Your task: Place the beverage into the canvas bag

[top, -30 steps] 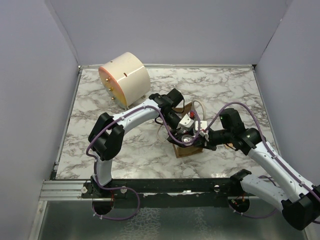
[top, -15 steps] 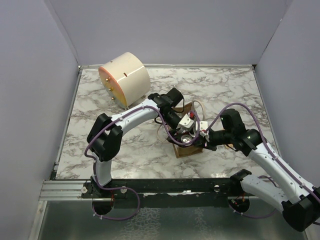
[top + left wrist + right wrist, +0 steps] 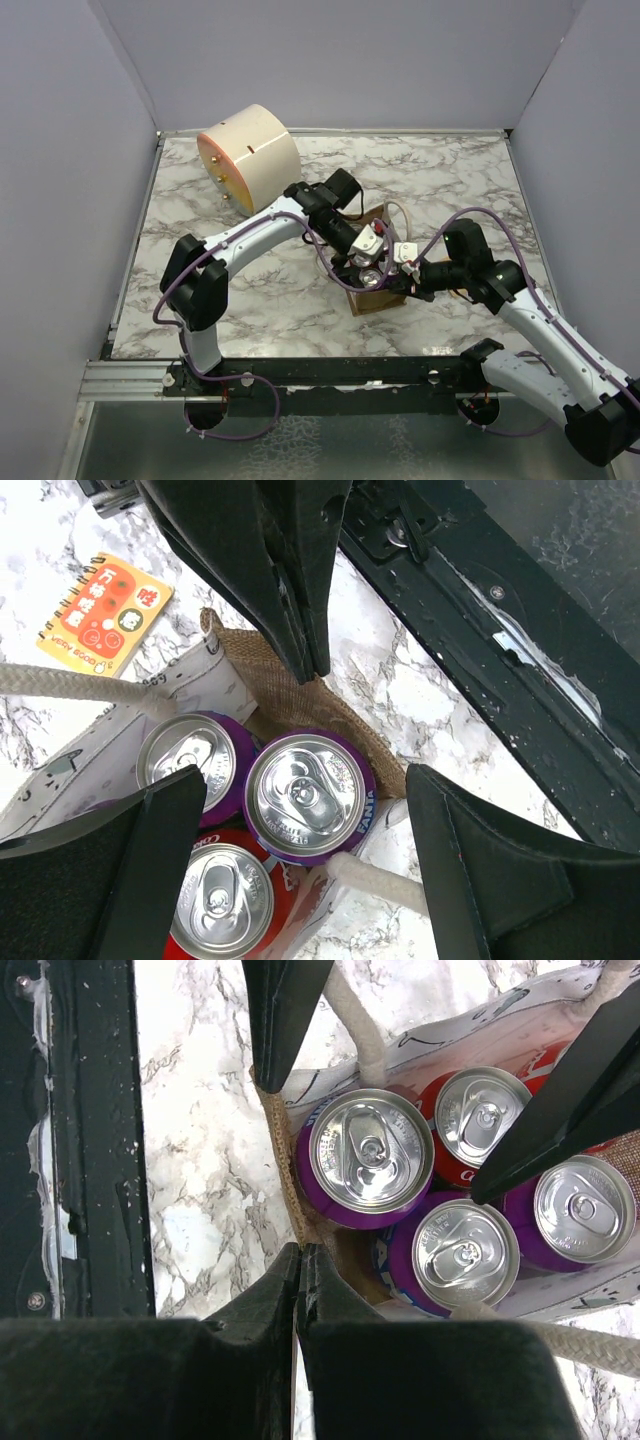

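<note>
Where the canvas bag (image 3: pixel 285 695) stands on the marble tabletop (image 3: pixel 250 295), just right of centre in the overhead view, both grippers meet above it. The left gripper (image 3: pixel 307 775) points down over the bag's mouth with its jaws wide. One jaw is on either side of a purple beverage can (image 3: pixel 370 1155) that stands upright inside the bag, against its brown wall. A gap shows between each jaw and the can, so nothing is held.

Four more cans stand packed beside it in the bag: two red cans (image 3: pixel 485 1115), a second purple can (image 3: pixel 465 1250) and a third purple can (image 3: pixel 583 1205). The right gripper (image 3: pixel 300 1260) reaches in from the right of the overhead frame with its jaws pressed together. Their tips sit at the bag's brown wall just beside the beverage can; whether they pinch the fabric cannot be told.

A whitish rope handle (image 3: pixel 60 680) crosses the bag's edge. An orange notebook (image 3: pixel 103 612) lies on the marble at the upper left of the left wrist view, near the bag. A cream cylinder (image 3: pixel 250 160) sits at the upper left of the overhead frame, well apart from the bag.
</note>
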Tool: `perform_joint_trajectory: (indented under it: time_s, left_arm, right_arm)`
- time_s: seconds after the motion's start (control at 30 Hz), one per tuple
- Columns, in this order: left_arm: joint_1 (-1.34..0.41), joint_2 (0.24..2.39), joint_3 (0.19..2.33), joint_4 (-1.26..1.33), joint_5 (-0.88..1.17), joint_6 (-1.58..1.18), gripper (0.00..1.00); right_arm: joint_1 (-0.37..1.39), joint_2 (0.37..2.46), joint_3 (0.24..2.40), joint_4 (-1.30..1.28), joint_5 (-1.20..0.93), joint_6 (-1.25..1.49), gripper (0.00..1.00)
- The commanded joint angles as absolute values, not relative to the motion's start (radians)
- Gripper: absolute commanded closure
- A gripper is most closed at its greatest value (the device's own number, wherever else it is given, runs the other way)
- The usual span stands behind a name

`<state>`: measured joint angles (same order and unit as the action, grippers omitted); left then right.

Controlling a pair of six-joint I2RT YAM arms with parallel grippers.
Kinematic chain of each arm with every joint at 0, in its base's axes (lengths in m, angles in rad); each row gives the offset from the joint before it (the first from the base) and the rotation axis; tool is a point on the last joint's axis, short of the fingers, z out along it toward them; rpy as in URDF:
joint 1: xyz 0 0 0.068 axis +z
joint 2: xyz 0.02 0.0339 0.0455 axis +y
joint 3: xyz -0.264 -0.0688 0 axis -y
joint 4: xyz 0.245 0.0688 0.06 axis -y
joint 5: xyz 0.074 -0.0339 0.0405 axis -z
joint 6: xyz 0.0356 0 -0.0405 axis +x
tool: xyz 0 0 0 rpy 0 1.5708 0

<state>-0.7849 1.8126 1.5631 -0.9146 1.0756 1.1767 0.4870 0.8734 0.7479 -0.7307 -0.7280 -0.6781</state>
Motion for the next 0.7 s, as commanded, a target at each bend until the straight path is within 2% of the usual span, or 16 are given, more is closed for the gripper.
perform_joint_trajectory:
  time_s: [0.0,0.17,0.27,0.43,0.6,0.67]
  left_arm:
    - [-0.781,1.758,1.549,-0.919,1.085,1.160,0.16]
    - [-0.781,1.704,1.464,-0.693,1.052,0.965,0.16]
    - [-0.780,1.646,1.406,-0.554,0.989,0.858,0.17]
    - [-0.779,1.638,1.389,-0.491,0.911,0.775,0.18]
    - [-0.780,1.639,1.381,-0.456,0.861,0.733,0.20]
    - [-0.781,1.640,1.382,-0.453,0.842,0.731,0.20]
  right_arm:
    - [0.481,0.858,0.736,-0.710,-0.732,-0.682,0.97]
    - [0.482,0.863,0.736,-0.708,-0.733,-0.691,0.91]
    - [0.482,0.868,0.745,-0.712,-0.740,-0.696,0.83]
    - [0.482,0.882,0.766,-0.734,-0.748,-0.701,0.68]
    - [0.481,0.879,0.770,-0.741,-0.753,-0.701,0.60]
    - [0.482,0.876,0.774,-0.743,-0.753,-0.698,0.54]
